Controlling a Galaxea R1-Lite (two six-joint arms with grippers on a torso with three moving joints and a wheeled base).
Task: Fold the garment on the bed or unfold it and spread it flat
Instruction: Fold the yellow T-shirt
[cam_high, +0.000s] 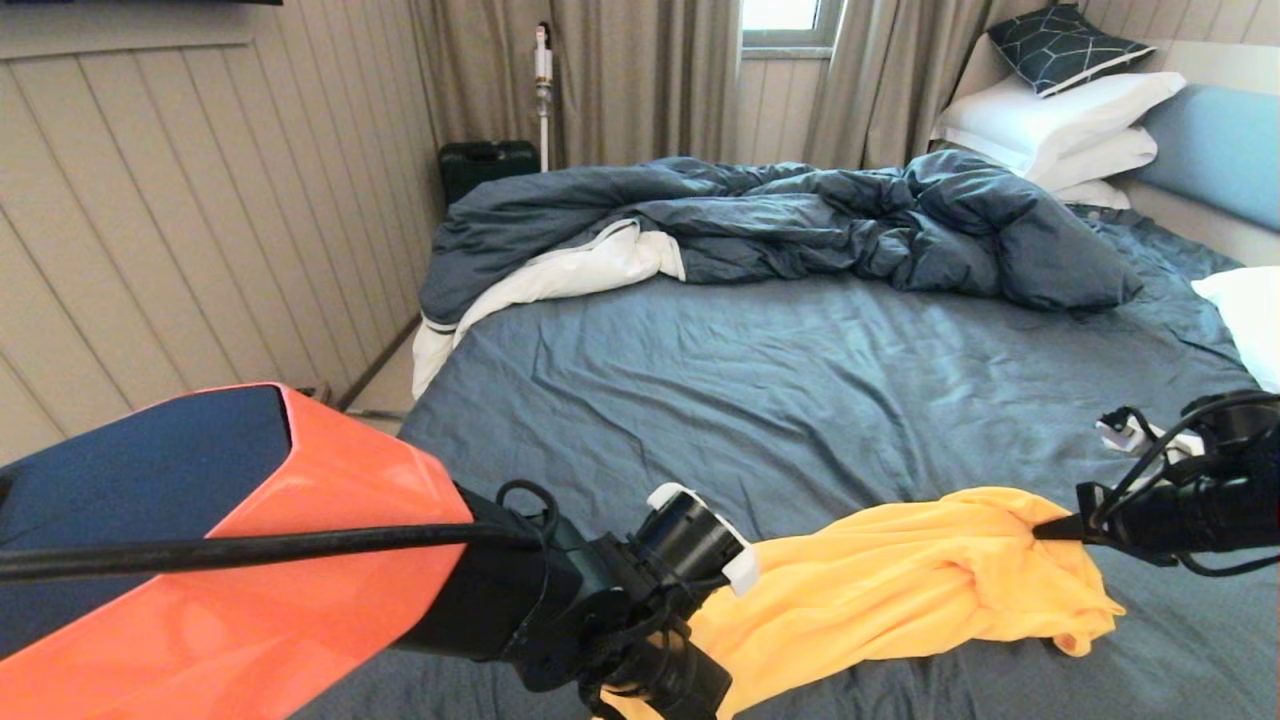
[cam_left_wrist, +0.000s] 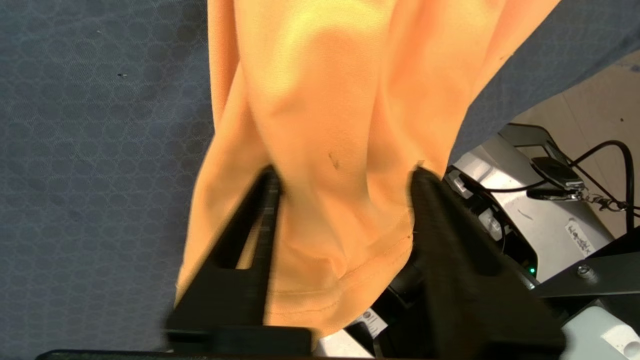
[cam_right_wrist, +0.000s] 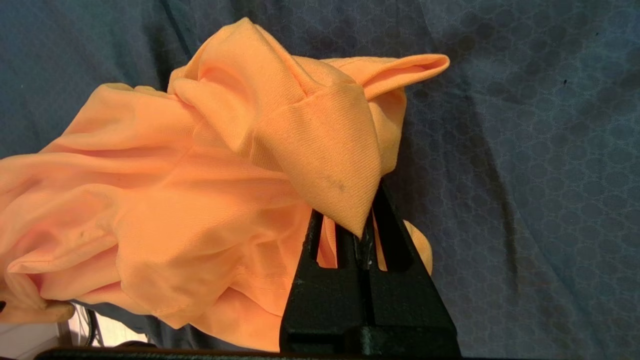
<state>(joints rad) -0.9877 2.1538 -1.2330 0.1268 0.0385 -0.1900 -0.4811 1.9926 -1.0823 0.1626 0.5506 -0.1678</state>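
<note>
The garment, a bright yellow-orange shirt, lies bunched between my two arms on the near edge of the bed. My right gripper is shut on a fold at the garment's right end; in the right wrist view the jaws are pressed together on the cloth. My left gripper is at the garment's left end, its fingers standing apart on either side of a stitched hem. Cloth fills the gap between them. From the head view the left fingers are hidden behind the wrist.
A rumpled dark blue duvet with white lining lies across the far half of the bed. White pillows are stacked at the far right, another at the right edge. A panelled wall stands on the left. My own base shows below the left gripper.
</note>
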